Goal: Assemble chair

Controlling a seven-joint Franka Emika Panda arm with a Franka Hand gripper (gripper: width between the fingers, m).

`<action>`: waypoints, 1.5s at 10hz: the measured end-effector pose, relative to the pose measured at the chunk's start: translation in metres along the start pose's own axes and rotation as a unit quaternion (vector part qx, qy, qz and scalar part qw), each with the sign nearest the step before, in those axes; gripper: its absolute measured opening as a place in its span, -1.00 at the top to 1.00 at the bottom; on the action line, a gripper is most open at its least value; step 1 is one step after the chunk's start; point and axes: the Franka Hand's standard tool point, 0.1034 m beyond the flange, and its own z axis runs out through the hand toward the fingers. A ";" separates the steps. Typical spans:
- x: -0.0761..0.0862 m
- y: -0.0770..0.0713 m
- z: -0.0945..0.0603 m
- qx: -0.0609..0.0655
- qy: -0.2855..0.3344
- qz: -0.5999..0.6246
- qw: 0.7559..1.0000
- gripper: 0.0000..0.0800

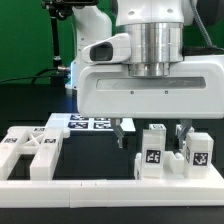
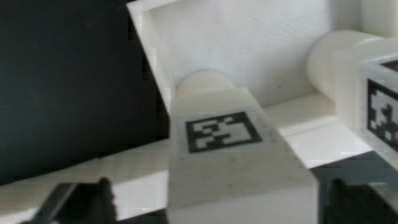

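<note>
The 2 fingers point(image 2: 80, 203) stand wide apart on either side of a tagged white chair piece point(image 2: 217, 140), holding nothing.

We are losing the arm point(image 1: 150, 30) past the exterior view's upper edge, and the gripper point(image 1: 150, 140) is covering the marker board point(image 1: 88, 123) at its end on the exterior view's right. In the wrist view one chair part point(image 2: 356, 70) is running off the picture's edge, its tag half gone, and the dark fingertips point(image 2: 80, 200) are blurring and being cut off.

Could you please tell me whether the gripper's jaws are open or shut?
Open: the gripper holds its jaws wide apart, either side of a tagged chair part.
</note>
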 end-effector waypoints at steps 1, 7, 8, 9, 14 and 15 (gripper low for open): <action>0.000 0.000 0.000 0.000 0.000 0.006 1.000 -0.33; -0.003 0.000 0.001 -0.014 0.012 0.391 0.920 0.29; -0.004 0.000 0.001 -0.013 0.013 0.496 0.868 0.29; -0.005 0.000 0.000 -0.006 0.004 0.567 0.824 0.29; -0.004 0.002 0.000 -0.002 0.000 0.573 0.820 0.05; 0.000 0.005 -0.001 0.000 -0.001 0.474 0.881 -0.40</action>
